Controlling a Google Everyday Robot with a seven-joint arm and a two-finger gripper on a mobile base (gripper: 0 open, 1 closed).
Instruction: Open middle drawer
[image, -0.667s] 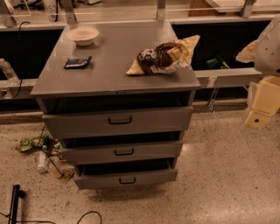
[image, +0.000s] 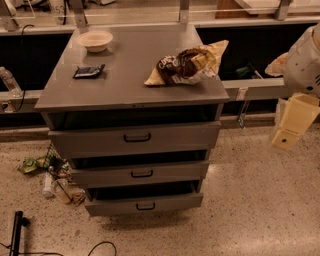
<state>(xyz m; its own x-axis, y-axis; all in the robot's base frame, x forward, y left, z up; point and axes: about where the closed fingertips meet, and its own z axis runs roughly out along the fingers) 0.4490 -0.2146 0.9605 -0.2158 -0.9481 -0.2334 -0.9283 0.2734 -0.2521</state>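
Observation:
The grey cabinet (image: 130, 95) has three drawers. The middle drawer (image: 100, 176) has a low grey front and a small black loop handle (image: 142, 174), with a dark gap above its front. It sits below the taller-fronted top drawer (image: 90, 141) and above the bottom drawer (image: 110, 206), which stands out a little further. My gripper (image: 292, 122) is cream-coloured and hangs from the white arm (image: 305, 60). It is in the air to the right of the cabinet, higher than the cabinet top, well away from the handles and touching nothing.
On the cabinet top lie a chip bag (image: 187, 64), a white bowl (image: 95, 40) and a dark packet (image: 89, 71). Litter and bottles (image: 52, 175) lie on the floor left of the cabinet. A black pole and cable (image: 17, 232) lie at the front left. A rail (image: 260, 89) runs behind.

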